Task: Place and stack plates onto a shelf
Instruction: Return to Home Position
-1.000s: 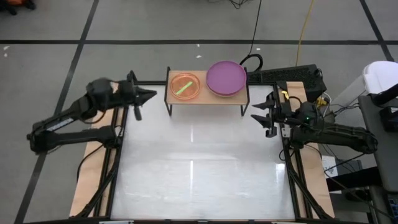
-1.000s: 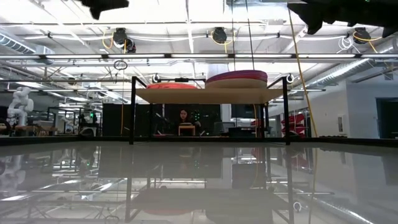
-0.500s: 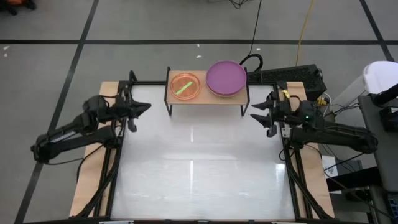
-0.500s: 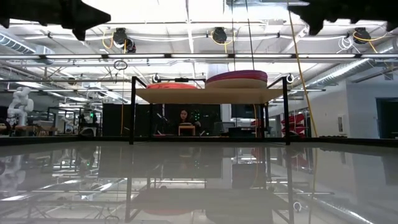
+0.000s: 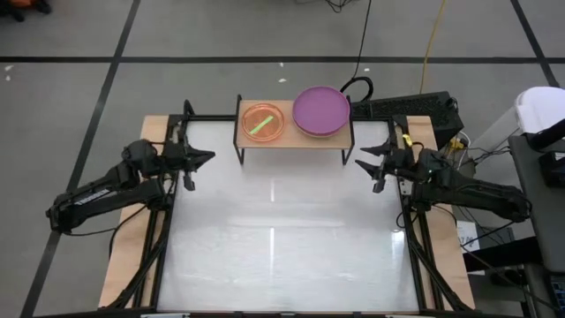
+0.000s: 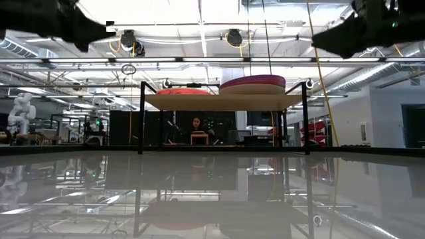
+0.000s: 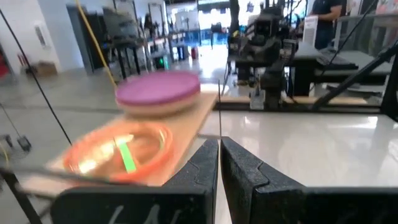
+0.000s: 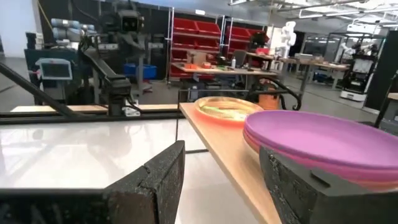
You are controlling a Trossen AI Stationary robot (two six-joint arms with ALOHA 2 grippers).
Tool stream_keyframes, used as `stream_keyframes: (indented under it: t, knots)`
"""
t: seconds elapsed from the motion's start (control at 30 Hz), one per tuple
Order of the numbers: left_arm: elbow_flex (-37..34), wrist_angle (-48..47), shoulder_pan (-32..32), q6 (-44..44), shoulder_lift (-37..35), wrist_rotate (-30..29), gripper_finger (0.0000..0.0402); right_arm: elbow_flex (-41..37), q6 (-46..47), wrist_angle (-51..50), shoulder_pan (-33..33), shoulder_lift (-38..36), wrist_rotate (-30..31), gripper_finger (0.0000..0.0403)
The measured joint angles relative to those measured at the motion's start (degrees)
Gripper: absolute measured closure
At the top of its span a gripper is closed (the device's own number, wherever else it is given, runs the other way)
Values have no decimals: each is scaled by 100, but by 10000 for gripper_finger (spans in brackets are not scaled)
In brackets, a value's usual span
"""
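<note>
The shelf stands at the table's far edge on thin black legs. On its left sits a translucent orange plate with a narrow green strip in it. On its right lies a stack with the purple plate uppermost; the low view shows beige beneath. Both rest flat on the board. My left gripper hovers shut, left of the shelf, above the table. My right gripper hovers open to the shelf's right, level with the purple stack.
The white tabletop spreads in front of the shelf. A black cable and a dark keyboard-like unit lie behind the shelf's right end. Black frame rails run along both table sides. A person sits far behind the table.
My left arm has swung from beside the shelf's far-left corner toward the table's near edge and come lower, ending left of the shelf. My right gripper has dropped slightly. The plates and shelf have stayed still.
</note>
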Motion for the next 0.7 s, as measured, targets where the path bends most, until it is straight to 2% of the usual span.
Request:
stream_keyframes:
  t: [0.13,0.43,0.7]
  knots:
    - [-576,481,0,-199,-11,2,378,-614,0,723,0,4,-8,216]
    - [-1962,2659,114,-403,-11,1,378,-1687,135,2384,0,8,24,216]
    - [-2124,2941,186,-509,0,17,378,-1691,233,2194,-2,37,172,216]
